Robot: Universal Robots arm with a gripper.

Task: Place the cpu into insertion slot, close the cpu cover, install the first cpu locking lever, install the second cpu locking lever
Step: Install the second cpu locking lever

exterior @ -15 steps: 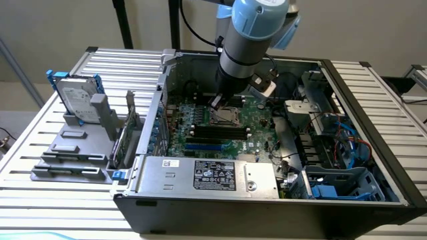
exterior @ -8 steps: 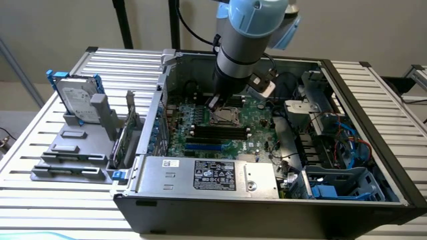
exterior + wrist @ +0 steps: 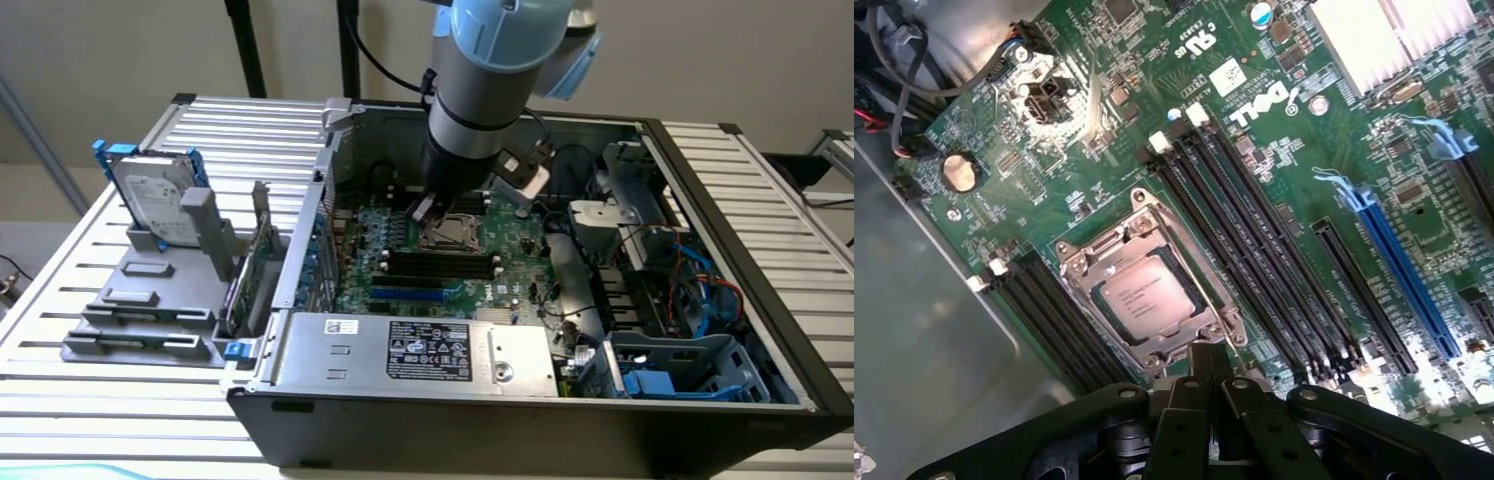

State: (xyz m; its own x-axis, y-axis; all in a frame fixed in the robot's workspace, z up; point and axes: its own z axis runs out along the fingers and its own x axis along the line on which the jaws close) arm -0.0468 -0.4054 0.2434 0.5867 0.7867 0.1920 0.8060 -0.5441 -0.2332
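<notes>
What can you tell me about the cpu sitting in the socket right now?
The small square silvery-metal cpu lies flat in the insertion slot on the green motherboard, metal face up with faint printed text. The thin silvery cpu cover frames it, its open centre leaving the chip exposed. Long black memory slots run on both sides. The black pincer hovers close beside the socket's edge, not visibly touching the chip.

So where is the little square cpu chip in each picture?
Exterior view: the cpu sits in the middle of the green motherboard, just below the gripper, framed by the cpu cover.
Wrist view: the cpu lies silvery face up inside the cpu cover, just beyond the gripper.
Shared landmark: the long black memory slots beside the socket.
</notes>
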